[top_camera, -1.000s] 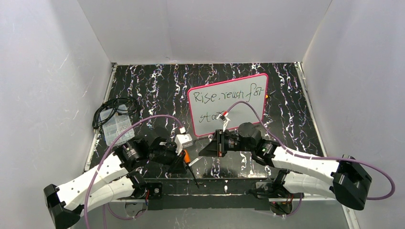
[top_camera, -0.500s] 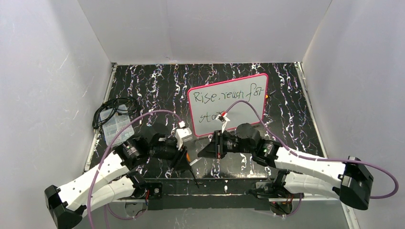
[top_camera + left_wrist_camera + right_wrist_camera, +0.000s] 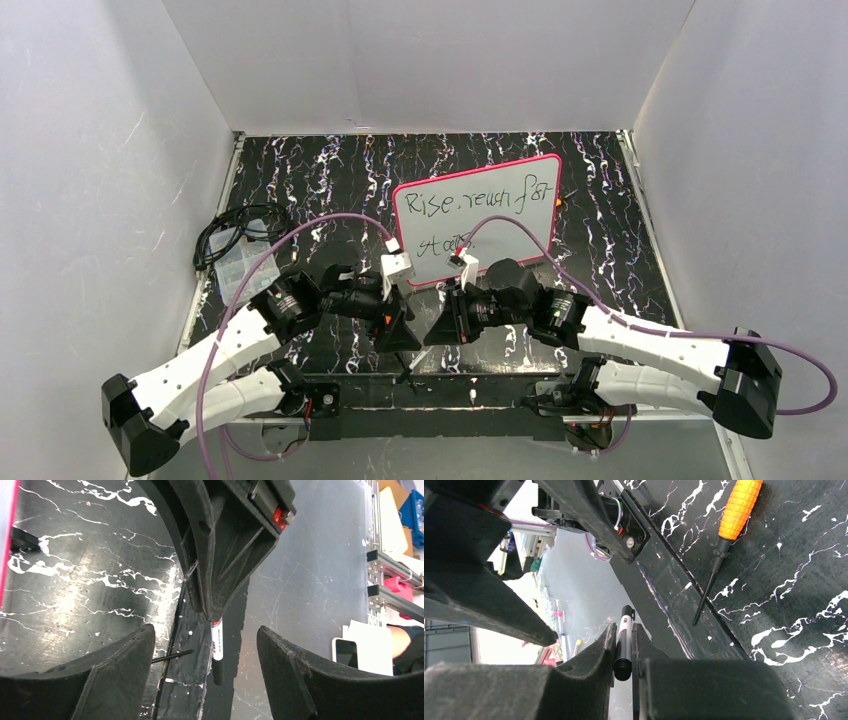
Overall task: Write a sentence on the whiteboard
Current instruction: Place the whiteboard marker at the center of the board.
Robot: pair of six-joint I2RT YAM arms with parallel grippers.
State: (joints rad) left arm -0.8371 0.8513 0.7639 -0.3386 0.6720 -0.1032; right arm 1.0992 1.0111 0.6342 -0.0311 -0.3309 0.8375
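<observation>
The whiteboard [image 3: 520, 240], pink-framed, stands tilted on the black marbled table. The sentence [image 3: 470, 198] runs across it in two lines of thin black handwriting. My right gripper [image 3: 624, 630] is shut on a white marker with black ends [image 3: 623, 645]. It hovers well above the table, in front of the board's near edge [image 3: 445, 322]. My left gripper [image 3: 205, 632] is open and faces it from the left [image 3: 397, 325]. In the left wrist view the marker [image 3: 216, 647] hangs from the right gripper's fingertips [image 3: 220, 580], framed between my left fingers without touching them.
An orange-handled screwdriver [image 3: 736, 510] lies on the table near the front edge, its black shaft [image 3: 405, 372] pointing toward the arm bases. A clear plastic box with coiled black cables [image 3: 238, 252] sits at the left. White walls enclose the table.
My left gripper has opened wide and swung right, toward the right gripper. The right gripper, still shut on the marker, has drawn back slightly from the board.
</observation>
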